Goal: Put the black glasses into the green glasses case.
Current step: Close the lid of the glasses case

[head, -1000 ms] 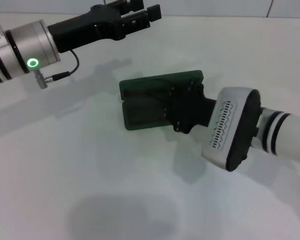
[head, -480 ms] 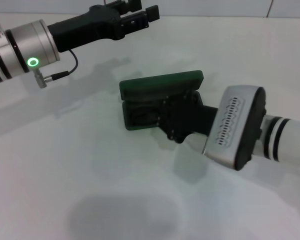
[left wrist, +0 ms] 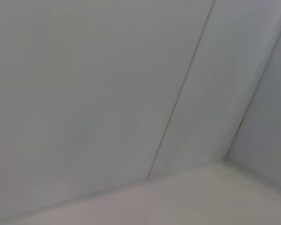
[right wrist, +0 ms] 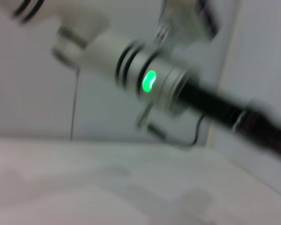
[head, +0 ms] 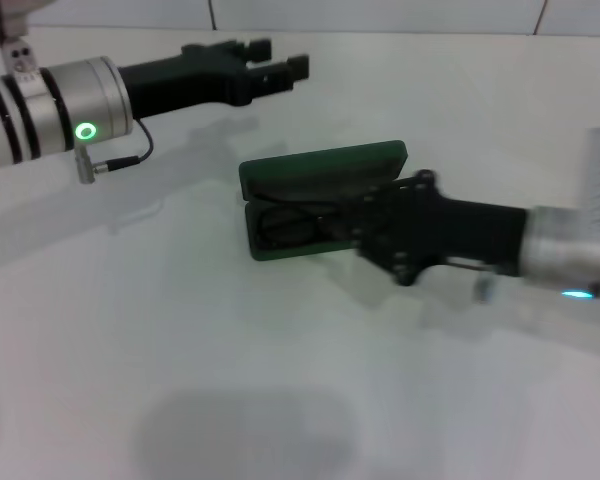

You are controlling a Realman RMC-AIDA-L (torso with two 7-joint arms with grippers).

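Note:
The green glasses case (head: 320, 170) lies open in the middle of the white table, lid raised at the far side. The black glasses (head: 292, 226) lie inside its lower half, partly hidden by my right gripper (head: 372, 228). The right gripper is raised above the case's right end, its black body stretching off to the right. My left gripper (head: 277, 58) is open and empty, held above the table at the far left, well away from the case. The left wrist view shows only wall and table. The right wrist view shows my left arm (right wrist: 150, 80) with its green light.
The white table (head: 230, 380) spreads around the case. A tiled wall (head: 380, 15) runs along the far edge. A thin cable (head: 130, 155) hangs from the left arm's wrist.
My right arm has turned and drawn back to the right, uncovering the case's lower half with the glasses in it. The left arm has shifted slightly.

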